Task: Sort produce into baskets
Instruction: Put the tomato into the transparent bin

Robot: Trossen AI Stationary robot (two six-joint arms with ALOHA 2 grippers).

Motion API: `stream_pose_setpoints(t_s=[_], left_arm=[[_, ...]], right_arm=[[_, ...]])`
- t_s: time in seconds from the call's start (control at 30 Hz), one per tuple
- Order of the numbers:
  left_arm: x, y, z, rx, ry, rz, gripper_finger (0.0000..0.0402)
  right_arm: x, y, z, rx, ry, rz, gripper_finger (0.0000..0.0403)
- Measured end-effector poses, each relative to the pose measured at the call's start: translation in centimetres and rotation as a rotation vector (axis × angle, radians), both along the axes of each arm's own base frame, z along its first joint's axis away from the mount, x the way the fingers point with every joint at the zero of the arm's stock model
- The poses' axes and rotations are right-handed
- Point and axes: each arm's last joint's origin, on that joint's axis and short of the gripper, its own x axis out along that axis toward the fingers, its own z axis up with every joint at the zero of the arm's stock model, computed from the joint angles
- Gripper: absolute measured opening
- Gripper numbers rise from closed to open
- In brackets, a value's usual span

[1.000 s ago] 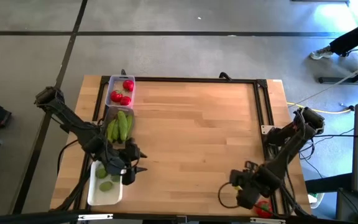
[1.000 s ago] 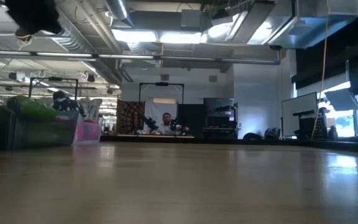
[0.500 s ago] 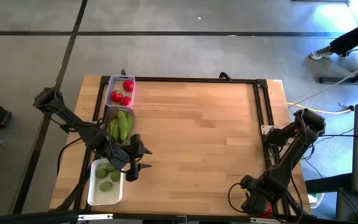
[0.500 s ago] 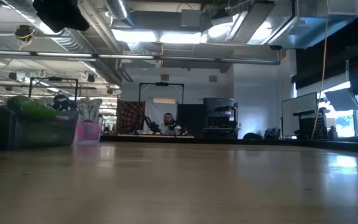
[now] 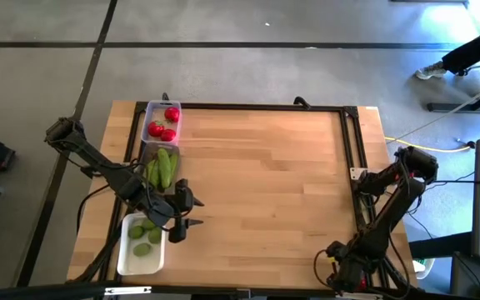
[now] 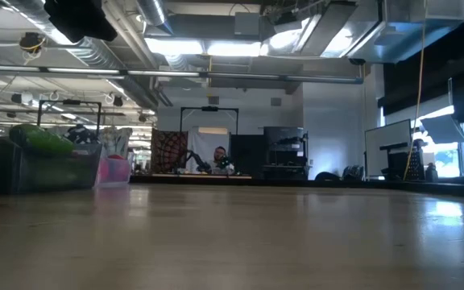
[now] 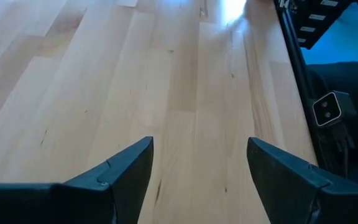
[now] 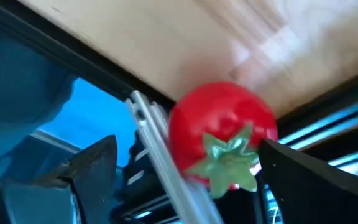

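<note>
Three baskets are lined up along the left edge of the bench (image 5: 265, 167). The far, clear basket (image 5: 148, 108) is filled with red tomatoes (image 5: 167, 123); the middle basket (image 5: 142, 152), clear too, is filled with long green cucumbers (image 5: 162, 167); the near, white basket (image 5: 127, 254) is filled with small green limes (image 5: 145, 237). In the low view the middle basket and its cucumbers are seen at the left, with the pinkish far basket just behind them.

The left end effector (image 5: 182, 222) is held over the bench just right of the white basket, at its far right corner. Its fingers (image 7: 126, 171) are spread apart with nothing between them; only bare wood is seen in the gap in the left wrist view.

The right end effector (image 5: 346, 273) is placed at the near right corner of the bench, over the black frame at the edge. One more tomato (image 8: 222, 140), red with a green top, is seen in the right wrist view between the two spread fingers (image 8: 95, 165), at the bench edge against the metal frame rails. Whether it is touched by the fingers cannot be told; the fingers are seen wide apart, not clenched on it. In the high view this tomato is mostly hidden by the arm.

A seated person (image 6: 218, 158) is seen far off in the room behind the bench.
</note>
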Motion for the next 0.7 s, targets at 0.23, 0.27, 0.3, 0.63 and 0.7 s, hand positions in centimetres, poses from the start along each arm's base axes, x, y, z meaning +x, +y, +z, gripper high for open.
stream_pose_setpoints(t_s=[0.23, 0.27, 0.3, 0.63, 0.7], left_arm=[[0.0, 0.0, 0.0, -0.001, -0.002, 0.002, 0.0255], [0.0, 0.0, 0.0, -0.002, -0.003, 0.002, 0.0255], [0.0, 0.0, 0.0, -0.003, -0.006, 0.002, 0.0255], [0.1, 0.0, 0.1, -0.002, -0.007, 0.004, 0.0255], [0.1, 0.0, 0.0, -0.001, -0.007, 0.004, 0.0255]], right_arm=[[-0.4, -0.8, -1.9, 0.011, 0.059, -0.021, 0.0354], [-0.5, -0.8, -2.1, 0.011, 0.058, -0.022, 0.0354], [-0.5, -0.9, -2.2, 0.010, 0.053, -0.024, 0.0354], [-0.5, -0.6, -2.2, 0.063, 0.082, -0.021, 0.0353], [-0.5, -0.5, -2.2, 0.073, 0.086, -0.008, 0.0352]])
